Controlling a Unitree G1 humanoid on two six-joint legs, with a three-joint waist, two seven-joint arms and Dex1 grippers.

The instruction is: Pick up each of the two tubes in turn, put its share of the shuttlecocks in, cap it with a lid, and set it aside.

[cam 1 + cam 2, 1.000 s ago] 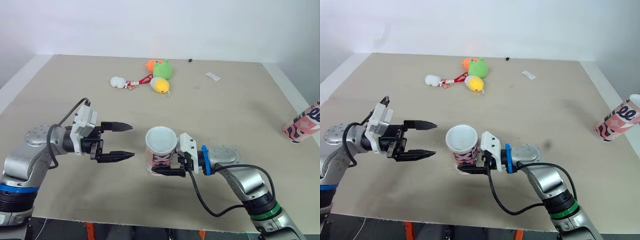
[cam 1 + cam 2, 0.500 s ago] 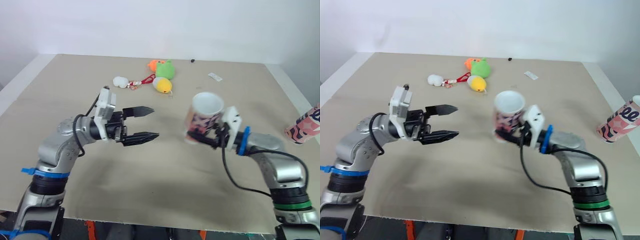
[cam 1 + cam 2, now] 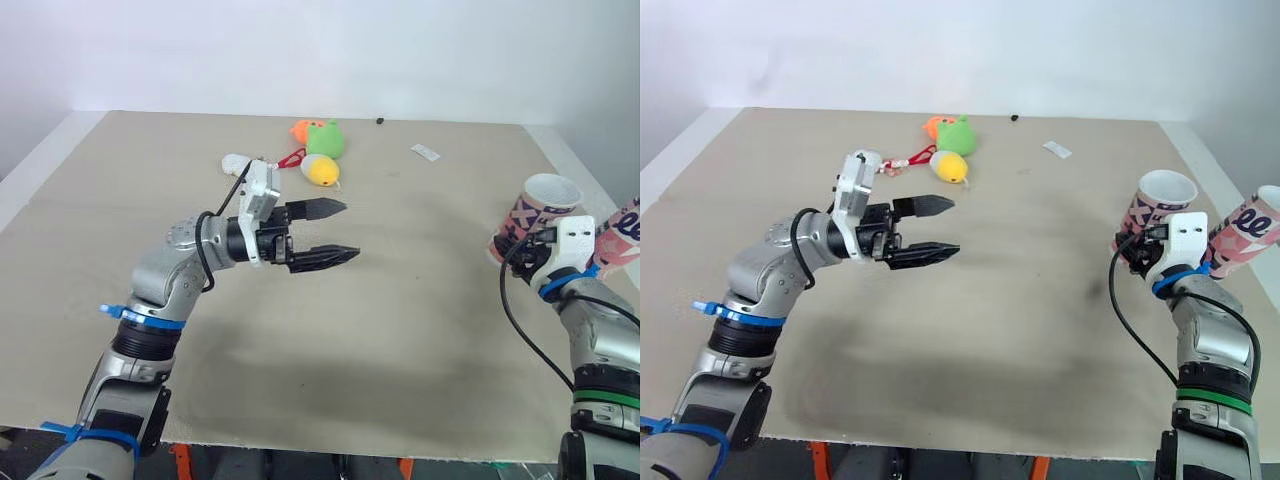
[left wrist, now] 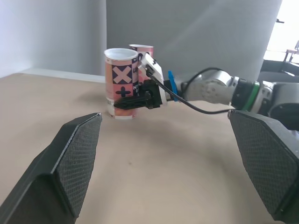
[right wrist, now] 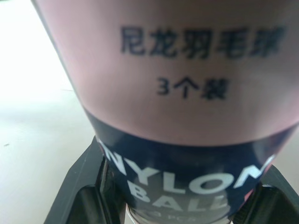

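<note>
A pink patterned tube (image 3: 536, 212) with a white top stands upright at the table's far right, and my right gripper (image 3: 515, 246) is shut on its lower part. In the right wrist view the tube (image 5: 187, 93) sits between the black fingers (image 5: 88, 179). A second matching tube (image 3: 626, 228) stands just behind it at the right edge. My left gripper (image 3: 350, 230) hovers open over the middle of the table, holding nothing. Orange, green, yellow and white soft toys (image 3: 322, 150) lie grouped at the back.
A small white tag (image 3: 425, 152) and a tiny black speck (image 3: 380, 121) lie near the table's (image 3: 400, 330) back edge. In the left wrist view both tubes (image 4: 120, 81) stand ahead, between the two wide-apart fingers (image 4: 74, 154).
My right gripper carried the tube from the table's middle out to the far right, beside the other tube. My left gripper moved farther out over the table, still open.
</note>
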